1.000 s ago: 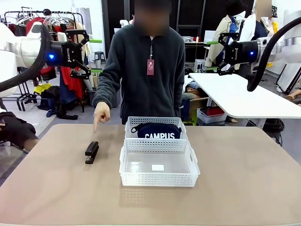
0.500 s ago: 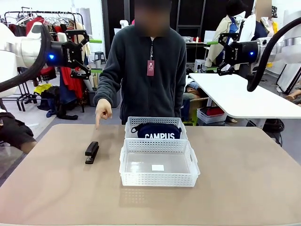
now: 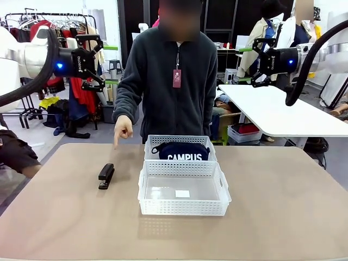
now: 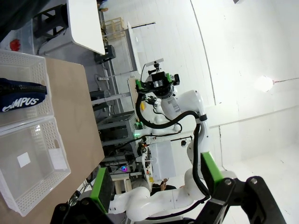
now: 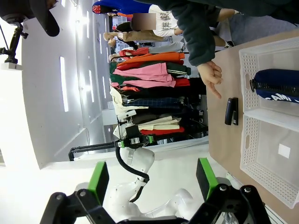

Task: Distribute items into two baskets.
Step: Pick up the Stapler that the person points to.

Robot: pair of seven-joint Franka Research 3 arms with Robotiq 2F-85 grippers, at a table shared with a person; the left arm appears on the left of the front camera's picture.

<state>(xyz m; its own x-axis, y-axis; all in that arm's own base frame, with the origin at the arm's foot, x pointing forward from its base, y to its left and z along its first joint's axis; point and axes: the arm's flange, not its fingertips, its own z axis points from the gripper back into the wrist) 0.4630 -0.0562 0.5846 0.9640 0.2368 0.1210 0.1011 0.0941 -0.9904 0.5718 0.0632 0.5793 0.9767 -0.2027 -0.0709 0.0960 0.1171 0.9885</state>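
Front: two baskets end to end. Far basket holds the one pouch, its lower part hidden behind near basket. One stapler lies on the table to their left, a person's hand pointing above it. Left gripper and right gripper are raised, both wide, holding nothing.
Left wrist: pouch cut off at frame edge.
Right wrist: pouch and both baskets cut off.

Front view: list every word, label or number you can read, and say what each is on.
"CAMPUS": white letters on the navy pouch in the far basket.
Red tag on the chest of the person: print too small to read.
White label in the near basket: nothing legible.
Lettering on the left hand: too small to read.
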